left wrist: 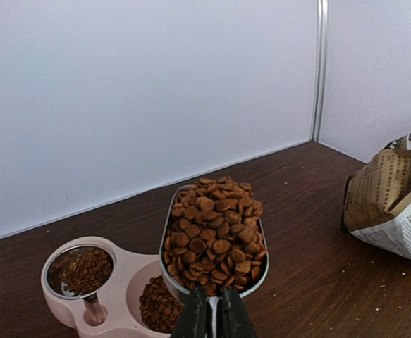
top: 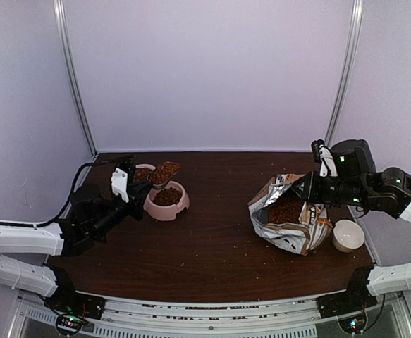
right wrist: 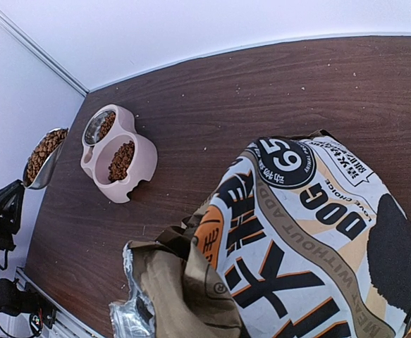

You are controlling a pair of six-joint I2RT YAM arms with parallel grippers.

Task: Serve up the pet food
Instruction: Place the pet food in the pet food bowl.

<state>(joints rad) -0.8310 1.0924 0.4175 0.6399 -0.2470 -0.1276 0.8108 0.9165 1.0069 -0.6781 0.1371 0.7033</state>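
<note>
**Above the pink feeder: pet food, one heaped scoop**

**Top view.** Item: pet food (top: pixel 166 171), small reddish-brown dry pellets, piled in a metal scoop (top: pixel 158 184) held over the far side of the pink feeder (top: pixel 151 208). More pellets lie in both feeder basins and inside the open bag (top: pixel 293 236) at the other side of the table (top: pixel 219 253). The left gripper (top: pixel 146 189) is clamped tight on the scoop's handle. The right gripper (top: pixel 311 189) is closed at the bag's upper edge and appears to pinch it. A white bowl (top: pixel 348 236) sits just beside the bag.

**Left wrist view.** The pile rises above the scoop's rim, and the fingers are pressed together on the handle at the bottom edge. The feeder sits below and to the left, its steel-lined basin partly filled.

**Right wrist view.** The bag's printed face fills the foreground, foil lining crumpled at the mouth. This gripper's own fingers are hidden. Feeder and loaded scoop show far off, at the table's other end.

**Handling note (judgement).** Loose, light and free-rolling, so fingers cannot grip it directly. Take hold only through the rigid scoop handle. Keep the scoop level and tip it slowly, because a heap this high would likely shed pellets at any jolt.
</note>
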